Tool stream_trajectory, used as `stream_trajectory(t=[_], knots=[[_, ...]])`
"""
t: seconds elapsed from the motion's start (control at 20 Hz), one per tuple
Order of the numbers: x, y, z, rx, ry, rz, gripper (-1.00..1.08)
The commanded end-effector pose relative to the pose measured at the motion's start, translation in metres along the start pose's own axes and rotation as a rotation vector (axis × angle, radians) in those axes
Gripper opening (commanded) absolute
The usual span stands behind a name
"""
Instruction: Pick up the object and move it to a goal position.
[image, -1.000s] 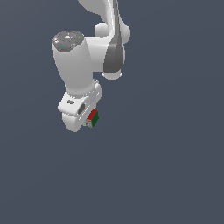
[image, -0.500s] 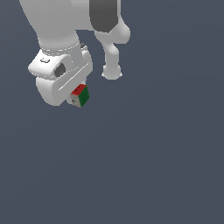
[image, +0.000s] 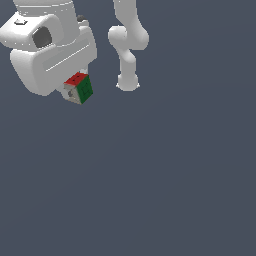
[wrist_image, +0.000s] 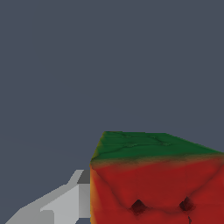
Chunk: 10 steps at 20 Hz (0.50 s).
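Seen in the upper left of the exterior view: the large white wrist and hand of the Panda arm (image: 50, 50), with a dark round opening on its side and a small dark mark near the top. Just under it, toward the lower right of this white body, the small cube (image: 80, 88), held at the gripper (image: 75, 90) and tilted, with a red face up, a green face toward the exterior view's right and a whitish-grey face toward the exterior view's left. Dark dots visible on the red and on the grey face. Fingers mostly hidden behind the hand and the cube, so the grip itself hard to read there. Cube hanging clear above the plain dark blue-grey ground (image: 165, 190), no contact with it visible.

Further right in the upper part of the same view: the white links and joints of the arm (image: 128, 42), going down to a rounded base (image: 128, 82) resting on the ground.

In the wrist view, at lower left: one light grey finger (wrist_image: 65, 203), pressed flat against the side of the cube (wrist_image: 157, 183). To the right of it, the cube very close and large, red face with two dark dots, green face above. Second finger not visible. Claw closed on the cube, as far as this one touching finger shows.
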<state>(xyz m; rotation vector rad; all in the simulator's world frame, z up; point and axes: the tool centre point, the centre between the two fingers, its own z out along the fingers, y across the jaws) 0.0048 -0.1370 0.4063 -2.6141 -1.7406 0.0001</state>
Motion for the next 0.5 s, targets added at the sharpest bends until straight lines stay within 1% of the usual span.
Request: stream_trajectory(t=[0.0, 0.2, 0.45], knots=[[-0.0022, 0.0004, -0.0097, -0.001, 0.000, 0.000, -1.00], [-0.0037, 0.0011, -0.0155, -0.001, 0.000, 0.000, -1.00], [-0.0031, 0.0017, -0.0133, -0.001, 0.000, 0.000, -1.00]])
